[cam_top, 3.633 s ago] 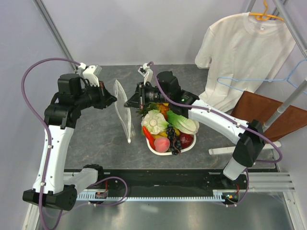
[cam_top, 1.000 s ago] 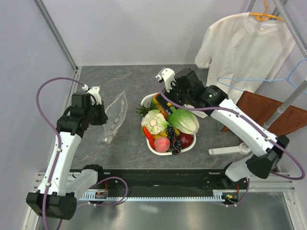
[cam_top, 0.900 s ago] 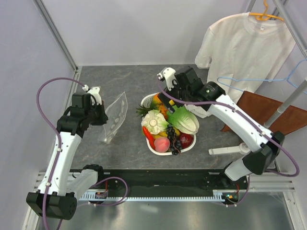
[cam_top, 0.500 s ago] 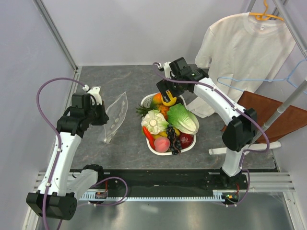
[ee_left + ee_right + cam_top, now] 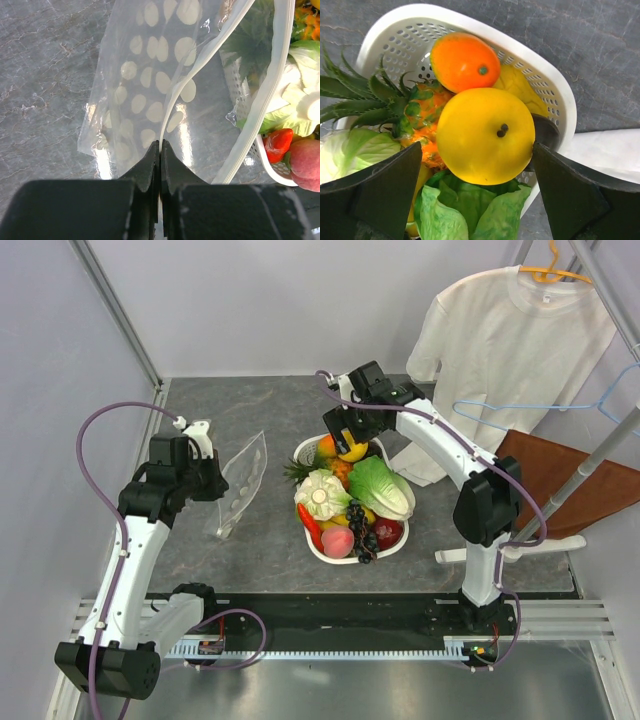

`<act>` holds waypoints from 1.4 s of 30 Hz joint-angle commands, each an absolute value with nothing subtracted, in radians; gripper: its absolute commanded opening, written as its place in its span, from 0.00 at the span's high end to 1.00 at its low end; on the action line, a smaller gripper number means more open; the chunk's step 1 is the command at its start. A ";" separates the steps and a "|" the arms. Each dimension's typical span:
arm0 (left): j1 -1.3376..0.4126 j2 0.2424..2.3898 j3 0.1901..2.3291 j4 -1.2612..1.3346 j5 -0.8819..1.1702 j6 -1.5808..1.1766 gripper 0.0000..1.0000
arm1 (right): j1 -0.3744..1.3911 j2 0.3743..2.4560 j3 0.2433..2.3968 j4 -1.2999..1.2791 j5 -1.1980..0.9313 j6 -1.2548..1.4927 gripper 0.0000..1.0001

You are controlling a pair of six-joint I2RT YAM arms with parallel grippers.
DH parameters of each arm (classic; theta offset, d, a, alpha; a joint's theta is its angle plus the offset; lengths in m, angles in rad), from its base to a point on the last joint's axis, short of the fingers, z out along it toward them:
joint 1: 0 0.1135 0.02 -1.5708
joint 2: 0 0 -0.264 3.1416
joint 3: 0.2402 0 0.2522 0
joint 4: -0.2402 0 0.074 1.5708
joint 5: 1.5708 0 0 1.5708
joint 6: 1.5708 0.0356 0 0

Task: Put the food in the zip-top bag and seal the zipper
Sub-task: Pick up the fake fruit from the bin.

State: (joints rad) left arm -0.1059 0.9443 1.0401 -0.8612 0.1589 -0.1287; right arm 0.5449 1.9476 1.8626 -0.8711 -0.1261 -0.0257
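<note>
The clear zip-top bag [image 5: 240, 483] with white dots hangs open-mouthed left of the basket. My left gripper [image 5: 160, 145] is shut on one lip of the zipper [image 5: 200, 65]; the other lip [image 5: 272, 85] curves away to the right. The food sits heaped in a white slotted basket [image 5: 330, 552]: green lettuce [image 5: 380, 490], a pink peach [image 5: 337, 540] and a red fruit [image 5: 388, 532]. At the basket's far end my right gripper [image 5: 477, 147] stands open astride the yellow round fruit [image 5: 480, 135]. Its right finger is at the fruit's edge. Its left finger is apart from it.
An orange fruit [image 5: 464, 61] and a pineapple [image 5: 415, 110] lie against the yellow one. A white T-shirt [image 5: 510, 340] hangs at the back right, its hem next to the basket. A brown board [image 5: 545, 475] and a blue hanger [image 5: 560, 410] stand at the right.
My right arm has swung from beside the bag to the basket's far end, over the yellow fruit. The left arm and the bag have held still over the last second.
</note>
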 commanded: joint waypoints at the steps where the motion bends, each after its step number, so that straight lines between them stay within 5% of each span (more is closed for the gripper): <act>1: -0.100 0.931 1.037 -0.831 0.176 -0.130 0.98 | 0.546 1.976 1.845 -0.857 -0.120 -0.021 0.02; 10: -0.100 0.933 1.032 -0.828 0.179 -0.130 0.98 | 0.546 1.974 1.842 -0.853 -0.098 -0.020 0.06; 20: -0.100 0.925 1.029 -0.828 0.176 -0.129 0.98 | 0.545 1.850 1.787 -0.879 -0.049 -0.041 0.52; 27: -0.100 0.945 1.045 -0.834 0.198 -0.130 0.98 | 0.545 1.721 1.844 -0.870 -0.187 -0.069 0.71; 32: -0.100 0.971 1.066 -0.845 0.233 -0.137 0.98 | 0.607 1.652 1.842 -0.680 -0.416 -0.002 0.73; 37: -0.098 0.989 1.084 -0.856 0.317 -0.150 0.98 | 0.823 1.565 1.691 -0.334 -0.422 0.041 0.76; 42: -0.098 1.005 1.117 -0.876 0.374 -0.161 0.98 | 0.969 1.646 1.695 -0.255 -0.355 -0.033 0.77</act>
State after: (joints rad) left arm -0.1059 0.9989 1.0542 -0.8684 0.2932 -0.1303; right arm 0.9081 1.5929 1.7035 -0.4221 -0.3759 0.0128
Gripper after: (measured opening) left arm 0.029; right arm 0.794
